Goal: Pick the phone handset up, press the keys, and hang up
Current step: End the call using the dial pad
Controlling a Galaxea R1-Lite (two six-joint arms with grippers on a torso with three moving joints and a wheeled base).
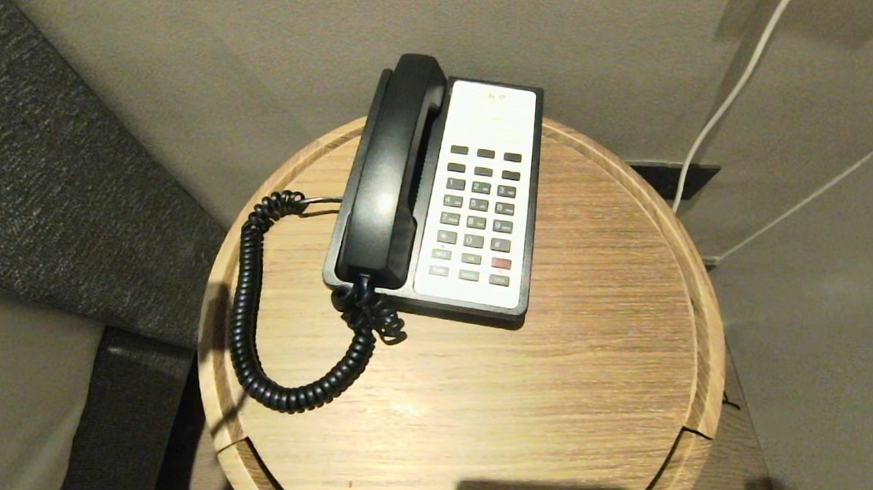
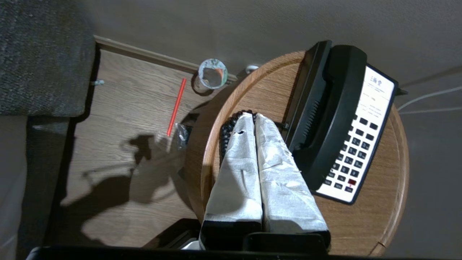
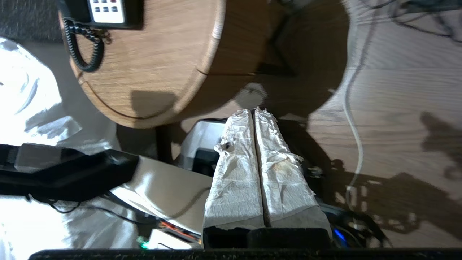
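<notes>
Resting in its cradle, the phone handset (image 1: 391, 176) is found lying along the left side of the phone base (image 1: 485, 202), whose white keypad panel is seen beside it. A black coiled cord (image 1: 262, 325) is attached at the handset's near end and is looped out across the round wooden table (image 1: 551, 361) toward its left edge. The phone is set at the far part of the tabletop, close to the wall.

The left gripper (image 2: 254, 117) is observed in its wrist view above the table's left portion, over the coil and just beside the phone base; its paper-wrapped fingers (image 2: 238, 162) are pressed together with nothing between them. The right gripper (image 3: 254, 112) is seen off the table, over the floor near the table's edge, its wrapped fingers likewise brought together and empty. Neither gripper is visible in the head view.

On the floor beyond the table, a clear cup (image 2: 212, 75) and a red straw (image 2: 176, 107) are noted.
</notes>
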